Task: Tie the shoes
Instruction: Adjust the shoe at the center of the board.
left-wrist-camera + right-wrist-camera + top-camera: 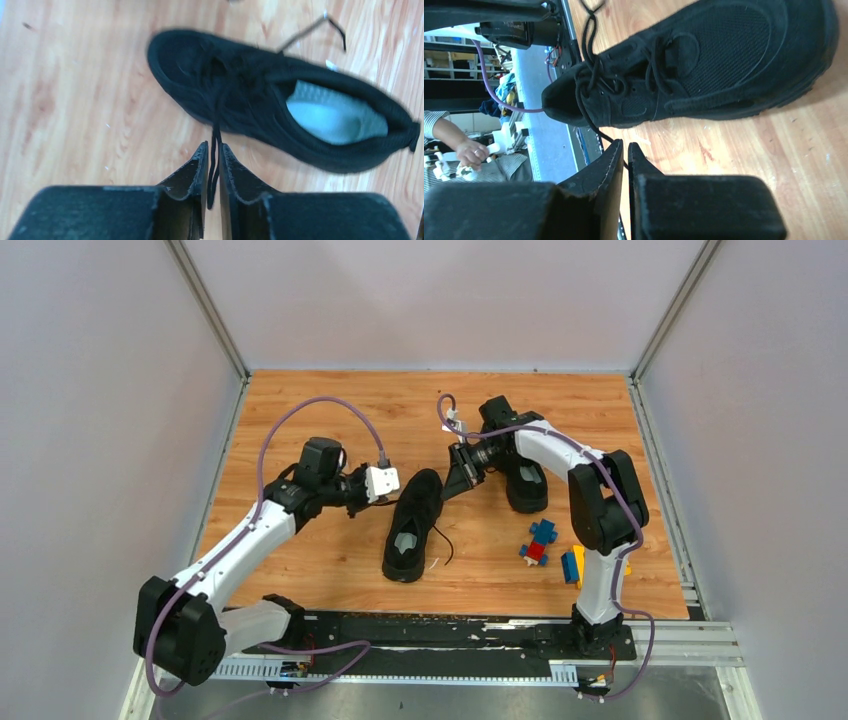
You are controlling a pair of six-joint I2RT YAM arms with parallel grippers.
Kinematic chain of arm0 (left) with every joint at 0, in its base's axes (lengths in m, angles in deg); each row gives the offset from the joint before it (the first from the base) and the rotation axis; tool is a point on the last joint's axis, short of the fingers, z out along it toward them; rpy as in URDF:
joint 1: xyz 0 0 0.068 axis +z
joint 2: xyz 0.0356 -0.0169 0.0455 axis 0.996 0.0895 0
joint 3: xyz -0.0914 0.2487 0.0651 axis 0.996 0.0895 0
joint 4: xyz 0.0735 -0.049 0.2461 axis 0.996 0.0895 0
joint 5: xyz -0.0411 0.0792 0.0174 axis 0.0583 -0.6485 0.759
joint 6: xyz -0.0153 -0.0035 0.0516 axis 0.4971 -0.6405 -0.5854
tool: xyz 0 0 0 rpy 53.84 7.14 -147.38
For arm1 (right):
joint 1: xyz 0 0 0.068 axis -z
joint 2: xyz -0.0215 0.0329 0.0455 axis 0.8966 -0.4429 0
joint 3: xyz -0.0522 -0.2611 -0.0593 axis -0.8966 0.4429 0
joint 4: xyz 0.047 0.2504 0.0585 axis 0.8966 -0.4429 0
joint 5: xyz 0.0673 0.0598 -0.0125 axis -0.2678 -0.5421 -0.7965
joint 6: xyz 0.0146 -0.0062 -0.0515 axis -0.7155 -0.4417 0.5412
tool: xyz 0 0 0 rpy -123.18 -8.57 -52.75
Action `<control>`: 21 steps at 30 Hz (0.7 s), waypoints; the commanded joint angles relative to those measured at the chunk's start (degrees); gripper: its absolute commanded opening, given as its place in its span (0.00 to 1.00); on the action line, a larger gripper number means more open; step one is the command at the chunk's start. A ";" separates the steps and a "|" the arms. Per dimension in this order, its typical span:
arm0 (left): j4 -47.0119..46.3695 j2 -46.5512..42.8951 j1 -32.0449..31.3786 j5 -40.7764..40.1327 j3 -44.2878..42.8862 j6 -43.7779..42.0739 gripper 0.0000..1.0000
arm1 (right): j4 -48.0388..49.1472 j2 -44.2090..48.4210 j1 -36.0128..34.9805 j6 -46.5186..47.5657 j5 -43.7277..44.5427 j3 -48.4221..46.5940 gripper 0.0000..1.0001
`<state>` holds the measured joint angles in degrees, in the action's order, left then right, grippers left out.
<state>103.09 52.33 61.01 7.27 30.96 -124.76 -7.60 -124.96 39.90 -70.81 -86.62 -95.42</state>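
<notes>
The shoe (412,525) I'm working on lies mid-bench (330,420), toe pointing away from the arm bases. The second shoe (527,485) sits beyond it to the right.

My left claw (214,147) hovers just left of the shoe's toe, fingers a slit apart. A lace end (216,135) hangs loosely through that slit rather than being bitten. My right claw (625,145), just right of the toe, looks nearly shut but empty, with a second lace end (599,132) loose on the bench.

I judge this not to be the tightening pull yet. To do it well I'd close the left claw firmly and take up the loose end with the right first. Then I'd draw both ends outward evenly and low, so the shoe doesn't slide or roll.

The left wrist view is smeared, and black lace on black fabric hides any crossing or knot. I can't tell whether one exists. My right arm covers part of the second shoe, so its laces are unreadable.
</notes>
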 commanded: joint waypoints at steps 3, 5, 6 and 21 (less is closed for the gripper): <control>-14.78 1.70 0.12 8.73 -7.26 15.51 0.31 | 3.24 -1.12 -0.59 -2.03 -1.72 -3.34 0.13; -12.35 3.17 0.19 10.52 -9.70 15.47 0.39 | 4.04 -1.13 -0.91 -2.86 -1.89 -3.41 0.16; -11.68 3.22 0.25 10.36 -10.47 15.64 0.42 | 4.57 -1.10 -1.08 -3.20 -2.18 -3.39 0.19; 1.18 6.73 14.27 6.63 -3.60 66.70 0.50 | 2.31 1.40 -6.15 -7.53 20.71 -8.44 0.49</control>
<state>102.67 59.45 75.35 9.30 19.97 -72.54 -4.08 -126.34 33.32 -75.55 -75.25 -101.32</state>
